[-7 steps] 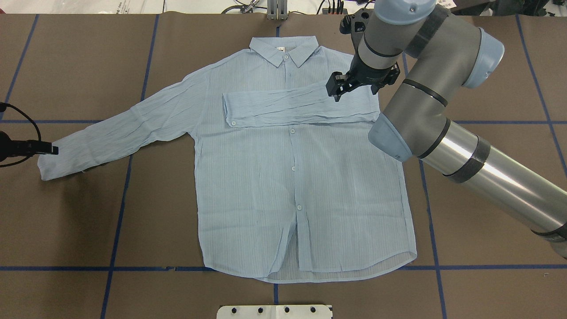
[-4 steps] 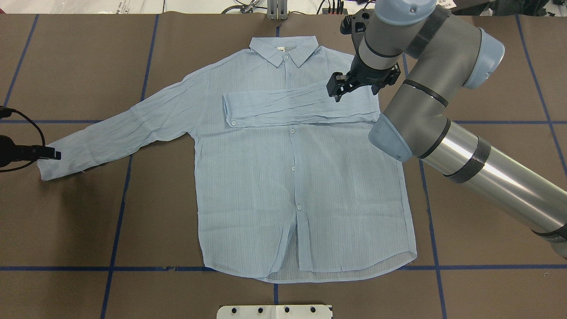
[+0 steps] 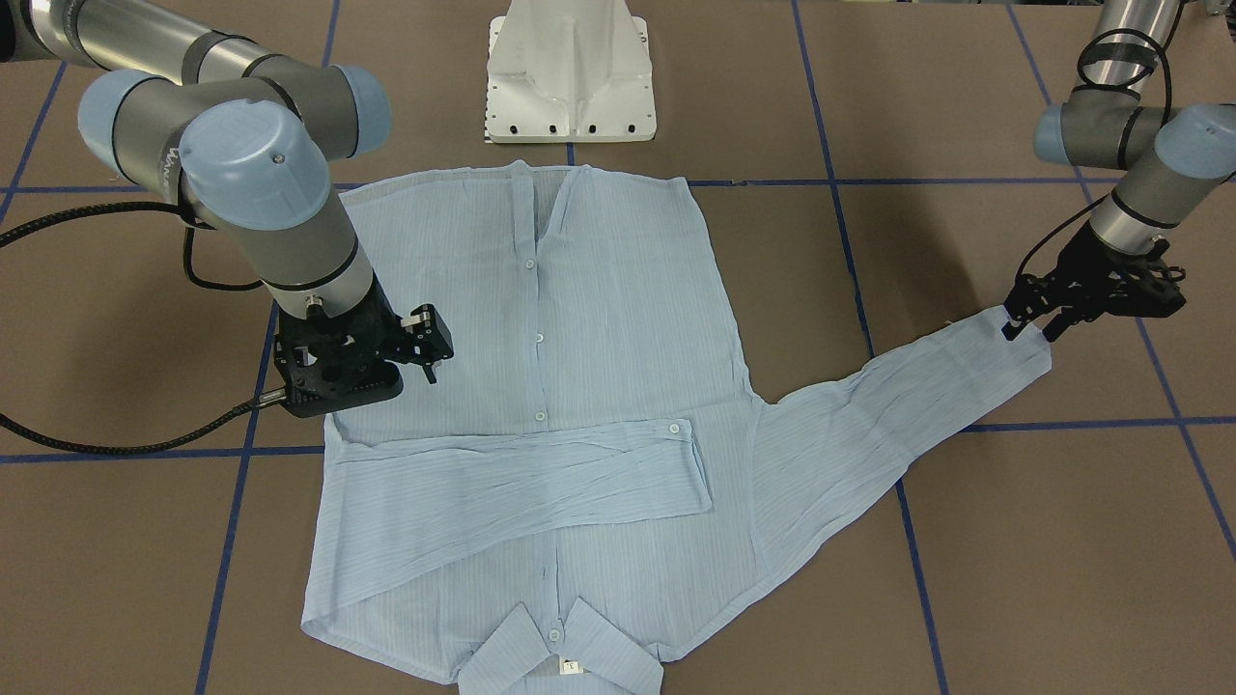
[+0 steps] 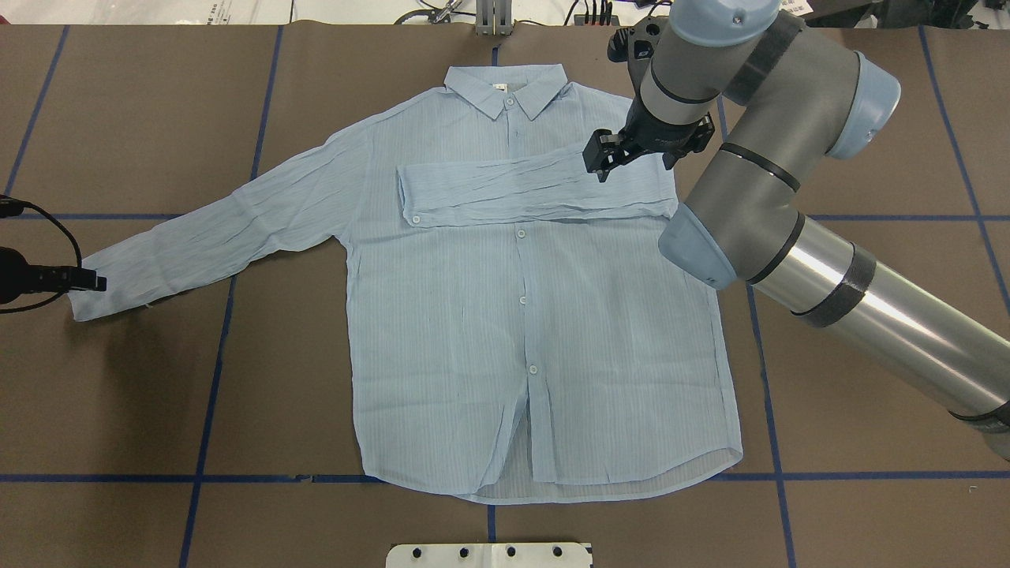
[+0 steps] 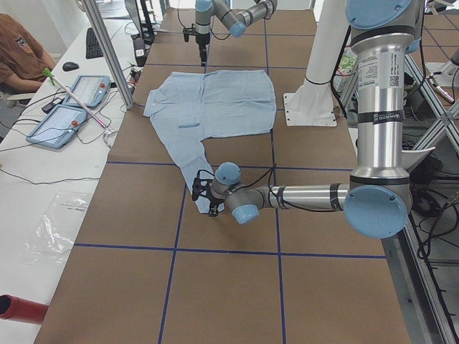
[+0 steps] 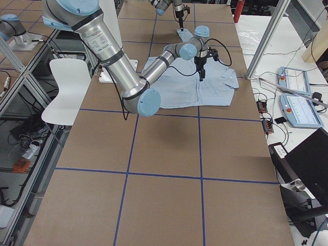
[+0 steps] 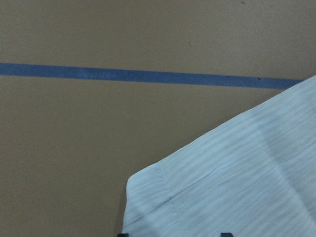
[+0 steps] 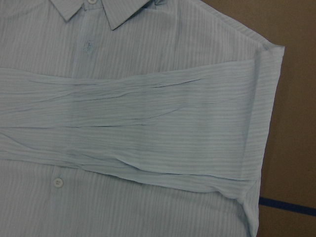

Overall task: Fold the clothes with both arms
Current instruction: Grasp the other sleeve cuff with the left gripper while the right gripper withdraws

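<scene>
Shirt [image 4: 505,331] lies flat, buttons up, mid-frame on the brown tabletop [image 4: 118,410], with one sleeve [image 4: 505,189] folded across the chest. The right gripper [image 4: 600,162] hovers over that sleeve's shoulder end, jaws apart and empty. At far left, the left gripper [image 4: 99,281] straddles the outstretched cuff [image 7: 207,197], jaws apart.

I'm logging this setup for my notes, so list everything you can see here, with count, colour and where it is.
Shirt: one, pale blue, flat on the table, one sleeve folded across its chest.
Table: one, brown with blue tape lines, under everything.
Pedestal: one, white, at the table's robot side.
Control panels: two, grey, on the side bench.
Person: one, brown top, at the side bench.
Arms: two, silver-grey, light-blue caps, either side.
Left claw: one, black, open at the outstretched cuff.
Right claw: one, black, above the folded sleeve.
</scene>
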Robot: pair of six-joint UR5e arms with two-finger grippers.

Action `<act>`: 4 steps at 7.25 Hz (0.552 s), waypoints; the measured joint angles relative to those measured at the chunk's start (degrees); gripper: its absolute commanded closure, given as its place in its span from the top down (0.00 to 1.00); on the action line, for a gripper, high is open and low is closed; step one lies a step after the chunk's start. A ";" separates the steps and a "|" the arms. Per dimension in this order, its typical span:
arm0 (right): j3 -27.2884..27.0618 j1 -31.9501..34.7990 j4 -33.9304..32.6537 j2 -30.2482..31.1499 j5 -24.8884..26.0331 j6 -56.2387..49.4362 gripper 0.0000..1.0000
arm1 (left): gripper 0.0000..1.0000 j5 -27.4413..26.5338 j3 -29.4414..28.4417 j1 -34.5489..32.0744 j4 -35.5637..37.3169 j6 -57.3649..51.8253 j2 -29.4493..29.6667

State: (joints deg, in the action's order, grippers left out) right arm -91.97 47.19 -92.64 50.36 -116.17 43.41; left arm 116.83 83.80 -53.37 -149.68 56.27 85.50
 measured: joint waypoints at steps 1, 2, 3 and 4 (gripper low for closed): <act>0.03 -0.07 0.00 0.03 0.04 0.11 1.00 | 0.69 -0.02 0.11 -0.08 0.00 -0.49 -0.57; 0.03 -0.12 0.03 0.06 0.06 0.27 1.00 | 0.69 -0.02 0.12 -0.22 0.00 -1.12 -0.87; 0.06 -0.14 0.06 0.08 0.09 0.39 1.00 | 0.69 -0.10 0.07 -0.27 0.01 -1.59 -1.04; 0.09 -0.16 0.08 0.09 0.13 0.43 1.00 | 0.67 -0.25 -0.04 -0.15 0.20 -1.77 -1.15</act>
State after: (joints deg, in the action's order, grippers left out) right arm -91.88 47.03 -92.56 50.44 -116.05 43.84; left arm 116.58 83.75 -53.51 -149.49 54.50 84.36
